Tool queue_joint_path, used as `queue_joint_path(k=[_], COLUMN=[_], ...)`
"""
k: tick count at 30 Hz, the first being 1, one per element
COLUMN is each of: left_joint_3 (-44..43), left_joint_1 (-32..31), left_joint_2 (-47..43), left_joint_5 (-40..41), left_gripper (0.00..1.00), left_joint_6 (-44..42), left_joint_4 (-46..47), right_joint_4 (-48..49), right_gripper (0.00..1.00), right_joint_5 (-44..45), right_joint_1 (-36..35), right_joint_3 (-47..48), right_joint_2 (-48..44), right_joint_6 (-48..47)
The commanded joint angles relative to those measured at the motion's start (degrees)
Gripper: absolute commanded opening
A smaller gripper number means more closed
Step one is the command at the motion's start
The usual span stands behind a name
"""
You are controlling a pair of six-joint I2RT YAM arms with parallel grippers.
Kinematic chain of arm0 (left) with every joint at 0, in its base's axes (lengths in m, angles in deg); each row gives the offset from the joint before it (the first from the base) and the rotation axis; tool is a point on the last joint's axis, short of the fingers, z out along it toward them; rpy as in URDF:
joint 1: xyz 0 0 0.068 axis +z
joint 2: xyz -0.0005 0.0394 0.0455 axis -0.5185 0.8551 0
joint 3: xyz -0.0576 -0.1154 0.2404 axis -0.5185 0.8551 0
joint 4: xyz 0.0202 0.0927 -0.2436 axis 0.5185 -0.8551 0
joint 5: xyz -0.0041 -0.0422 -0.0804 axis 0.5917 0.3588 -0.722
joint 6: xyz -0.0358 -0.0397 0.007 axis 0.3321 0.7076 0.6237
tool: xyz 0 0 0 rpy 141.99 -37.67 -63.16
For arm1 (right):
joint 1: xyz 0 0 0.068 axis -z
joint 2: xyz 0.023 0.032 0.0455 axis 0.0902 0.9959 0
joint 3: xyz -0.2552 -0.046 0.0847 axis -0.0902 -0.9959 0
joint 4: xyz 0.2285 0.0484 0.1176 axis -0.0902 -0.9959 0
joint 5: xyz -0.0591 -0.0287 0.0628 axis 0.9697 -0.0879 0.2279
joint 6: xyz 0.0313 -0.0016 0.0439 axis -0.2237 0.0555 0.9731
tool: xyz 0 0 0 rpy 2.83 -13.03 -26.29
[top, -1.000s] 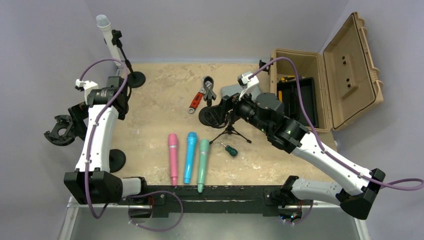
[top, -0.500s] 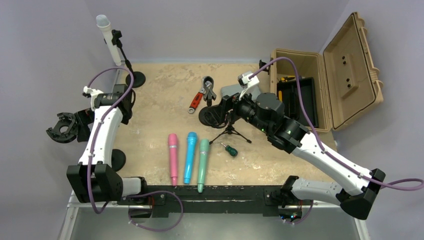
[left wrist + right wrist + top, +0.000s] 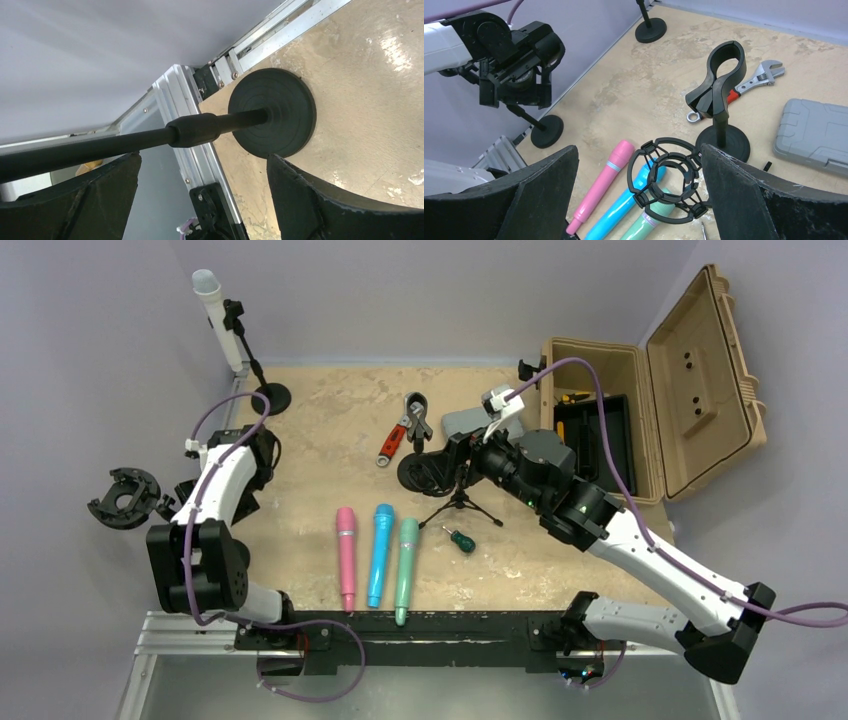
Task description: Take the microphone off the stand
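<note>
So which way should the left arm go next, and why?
Probably pull away and reach to the far corner: the white microphone sits clipped on the far stand there, while the open left gripper only straddles the pole of an empty round-based stand.

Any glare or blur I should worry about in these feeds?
Left wrist: stand base sharp, glare patches on the table, own tool fingers dark and soft. Right wrist: shock mount crisp. Top: even light, white microphone clear.

I work in a lab test cell: plain grey walls (image 3: 430, 290) box in my table (image 3: 320, 410), edged with aluminium rail (image 3: 280, 32), a toolbox (image 3: 700, 390) alongside.
</note>
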Motion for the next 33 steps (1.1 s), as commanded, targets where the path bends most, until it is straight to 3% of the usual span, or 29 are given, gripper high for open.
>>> queue_joint_path(k=[1, 7, 11, 20, 27, 33], left_joint_3=[-3.5, -11.6, -20.0, -27.6, -28.2, -26.3], left_joint_1=[-1.0, -8.7, -10.4, -5.5, -5.3, -0.2], left_joint_2=[-0.1, -2.2, -2.9, -3.3, -4.3, -5.2], left_joint_5=[1.4, 6.1, 7.4, 9.4, 10.1, 10.3], left_gripper=[0.91, 0.98, 1.00, 1.00, 1.00, 1.00], left_joint_6=[5.7, 12.5, 12.7, 3.5, 2.5, -0.7], left_joint_4=[-5.0, -17.4, -23.1, -19.5, -19.1, -15.9], right_joint_4=[3.3, 3.7, 3.8, 2.7, 2.0, 2.2], right_gripper=[0.90, 0.90, 0.90, 0.91, 0.91, 0.91], right_joint_5=[-0.7, -1.1, -0.8, -0.1, 0.2, -0.1], right_joint_1=[0.0, 0.0, 0.0, 0.0, 0.0, 0.0], right_joint_3=[-0.8, -0.6, -0.3, -0.1, 0.2, 0.4], right_joint_2=[-1.4, -0.2, 0.3, -0.5, -0.8, -0.5], right_joint_6=[-0.1, -0.8, -1.1, -1.0, -1.0, -0.9])
